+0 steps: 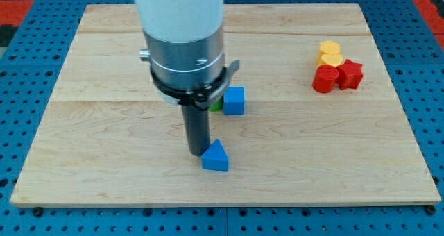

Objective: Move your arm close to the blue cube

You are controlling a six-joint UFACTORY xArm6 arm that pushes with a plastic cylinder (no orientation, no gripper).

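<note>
**Beside the blue cube: crowding risk**

Just below-left of blue cube, rod coming down to tip, near but not touching. No gripper fitted, no jaws to read; nothing held. Blue triangular block pressed against tip, on the side away from the cube's row. Green block wedged at cube's left, mostly hidden behind the rod. Red and yellow cluster well right of cube, out of play.

Risks, judged: closing in further likely shoves the triangle or nudges green into the cube, displacing the target.
</note>
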